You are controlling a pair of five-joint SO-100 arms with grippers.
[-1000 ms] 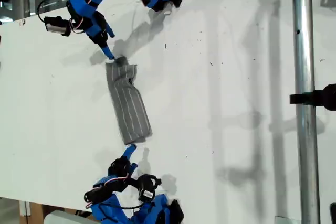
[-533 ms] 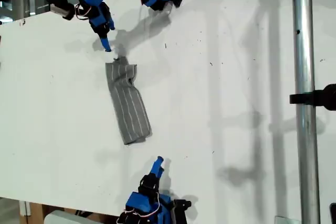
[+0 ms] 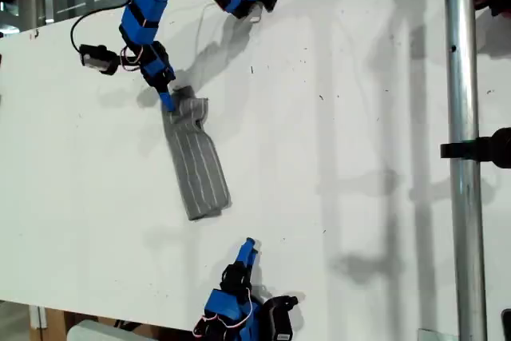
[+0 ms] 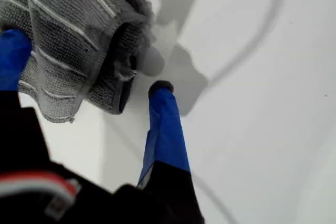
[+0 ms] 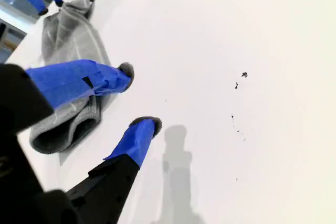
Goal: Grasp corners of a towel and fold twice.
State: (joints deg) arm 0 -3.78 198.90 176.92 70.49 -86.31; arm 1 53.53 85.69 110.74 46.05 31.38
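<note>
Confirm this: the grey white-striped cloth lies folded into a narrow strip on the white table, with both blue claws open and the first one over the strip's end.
Every detail is right. The grey white-striped cloth lies as a narrow strip on the white table and my first claw is open at its end, and my second claw is open over bare table beside the other end, as the second wrist view shows.

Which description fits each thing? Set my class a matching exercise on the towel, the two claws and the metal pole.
Things:
1. towel
2. my first claw
3. my second claw
4. metal pole

Descriptions:
A. open over bare table, clear of the cloth
B. runs along the exterior view's right
C. folded into a narrow strip
D. open astride the towel's bunched end

Pairs: 1-C, 2-D, 3-A, 4-B
</note>
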